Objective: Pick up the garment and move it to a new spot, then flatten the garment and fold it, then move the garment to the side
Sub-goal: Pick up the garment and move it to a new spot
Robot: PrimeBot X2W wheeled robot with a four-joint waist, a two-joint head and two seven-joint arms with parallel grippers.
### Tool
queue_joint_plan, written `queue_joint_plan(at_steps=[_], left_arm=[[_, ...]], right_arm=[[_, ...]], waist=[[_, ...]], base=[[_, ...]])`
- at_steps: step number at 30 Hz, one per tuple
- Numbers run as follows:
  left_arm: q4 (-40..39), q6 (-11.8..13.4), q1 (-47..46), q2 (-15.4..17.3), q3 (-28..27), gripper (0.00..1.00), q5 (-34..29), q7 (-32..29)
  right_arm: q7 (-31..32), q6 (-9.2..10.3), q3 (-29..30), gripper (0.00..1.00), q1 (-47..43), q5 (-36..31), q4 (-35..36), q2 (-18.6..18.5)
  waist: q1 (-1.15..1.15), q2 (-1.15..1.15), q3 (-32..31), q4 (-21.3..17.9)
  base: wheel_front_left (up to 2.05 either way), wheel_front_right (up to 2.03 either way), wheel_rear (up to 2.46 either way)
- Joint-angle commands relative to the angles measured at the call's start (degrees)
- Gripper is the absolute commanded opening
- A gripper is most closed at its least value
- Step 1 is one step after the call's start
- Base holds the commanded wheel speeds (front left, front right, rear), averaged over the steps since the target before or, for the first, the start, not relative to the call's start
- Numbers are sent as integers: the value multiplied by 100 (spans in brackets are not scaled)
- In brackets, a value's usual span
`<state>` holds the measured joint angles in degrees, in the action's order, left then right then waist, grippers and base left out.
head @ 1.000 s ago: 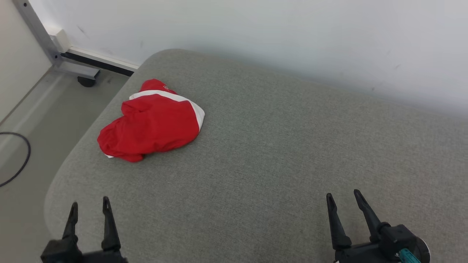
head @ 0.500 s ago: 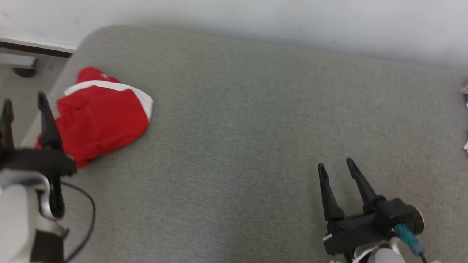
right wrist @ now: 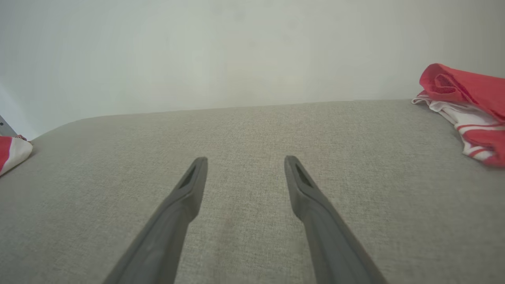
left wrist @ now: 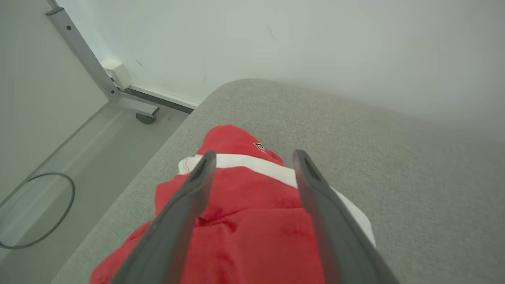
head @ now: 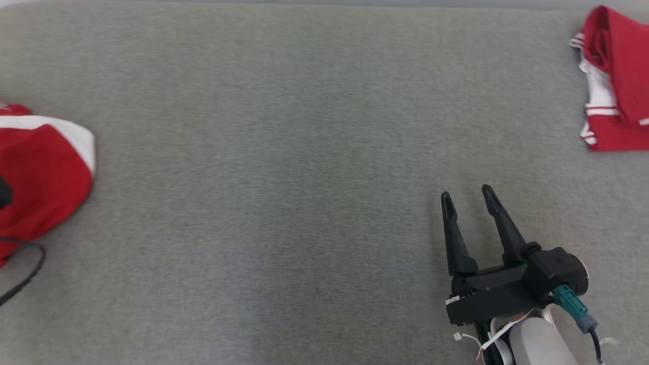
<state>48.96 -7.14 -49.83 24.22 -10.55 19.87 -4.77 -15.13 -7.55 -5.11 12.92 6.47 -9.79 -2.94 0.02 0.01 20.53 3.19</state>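
Grey woven pad [head: 284, 152], wide and bare through its middle.

Head view: red garment [head: 40, 172] with a white band, crumpled at the pad's left edge. A second red-and-white striped piece [head: 613, 76] lies at the pad's far right. Right gripper [head: 467, 194] sits over the pad's front right, jaws wide, empty.

Left wrist view: left gripper [left wrist: 254, 157] above the crumpled garment, jaws wide, nothing held. Pick-up step, I judge: come straight down, pinch a raised fold, lift clear. The pad's rounded edge and the floor [left wrist: 79, 157] are close here, so carry toward the pad's middle.

Right wrist view: open pad ahead, wall [right wrist: 236, 51] behind it.
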Motion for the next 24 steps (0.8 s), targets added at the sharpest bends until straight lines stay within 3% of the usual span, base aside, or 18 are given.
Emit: queue_joint_plan(at_steps=[1,7,15,21,22,23,24], left_arm=[[81,-25,-80,92,-19,100,45,-85],[607,-36,-62,429,-28,100,194,-615],[1104,-31,-150,559,233,100,414,-1842],[1262,-33,-146,615,340,100,519,-2270],[1283,-33,-127,639,356,85,510,-2295],[1291,-32,-113,657,377,33,495,-2285],[1277,-32,-102,664,399,0,481,-2238]], right_arm=[[-6,15,-9,100,16,14,18,13],[-6,15,-47,100,-22,-93,15,13],[-6,15,9,100,-105,-263,-2,13],[-6,15,-29,100,-120,-298,-8,12],[-6,15,-39,100,-131,-297,-7,12],[-6,15,-45,100,-138,-300,-11,12],[-6,15,-51,100,-142,-302,-17,12]], waist=[[-2,-1,269,-403],[-2,-1,222,-580],[-2,-1,120,-640],[-2,-1,83,-671],[-2,-1,75,-675],[-2,-1,64,-676],[-2,-1,54,-677]], base=[[0,0,0],[0,0,0],[0,0,0],[0,0,0],[0,0,0],[0,0,0],[0,0,0]])
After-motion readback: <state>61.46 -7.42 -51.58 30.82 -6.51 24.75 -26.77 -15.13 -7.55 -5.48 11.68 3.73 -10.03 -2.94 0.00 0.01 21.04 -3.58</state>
